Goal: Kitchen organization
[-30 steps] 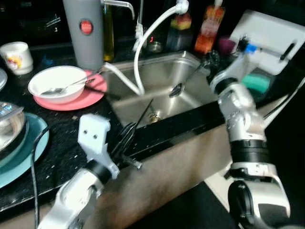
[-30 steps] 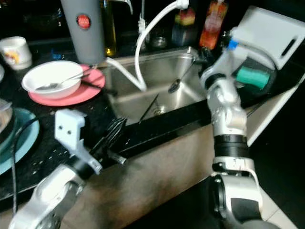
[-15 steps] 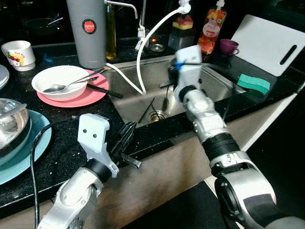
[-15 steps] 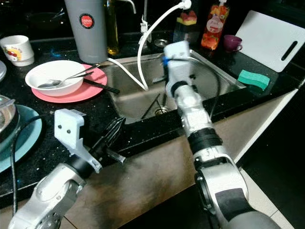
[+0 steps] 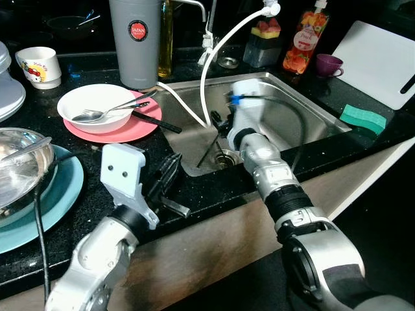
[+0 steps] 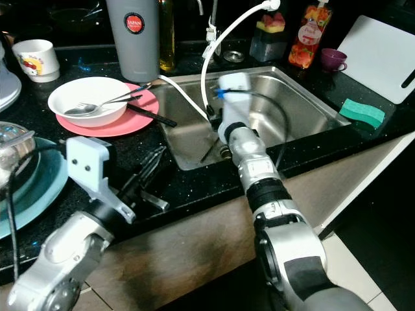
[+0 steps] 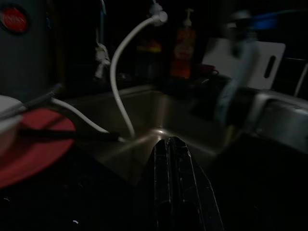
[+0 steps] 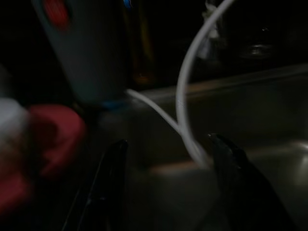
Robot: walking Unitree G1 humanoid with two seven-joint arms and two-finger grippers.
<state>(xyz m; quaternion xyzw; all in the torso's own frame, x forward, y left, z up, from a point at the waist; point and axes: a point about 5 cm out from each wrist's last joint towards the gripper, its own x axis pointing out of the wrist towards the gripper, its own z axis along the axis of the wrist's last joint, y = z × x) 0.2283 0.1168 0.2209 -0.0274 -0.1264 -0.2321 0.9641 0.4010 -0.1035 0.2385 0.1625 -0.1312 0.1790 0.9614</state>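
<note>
The worktop (image 5: 97, 162) is glossy black stone with pale speckles. The sink (image 5: 295, 120) is brushed steel, dully shining. A smooth white plastic hose (image 5: 214, 58) curves into it. Far left, a glossy white bowl (image 5: 97, 103) holds a polished metal spoon (image 5: 97, 115) on a matt pink plate (image 5: 126, 128). The tall grey flask (image 5: 135, 42) looks matt. The green sponge (image 5: 363, 118) on the right looks rough. Both arms are smooth silver metal.

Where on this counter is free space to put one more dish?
Bare counter lies along the front edge between the sink and the teal plate. The left is crowded: pink plate, white bowl, teal plate; left gripper hovers there.
</note>
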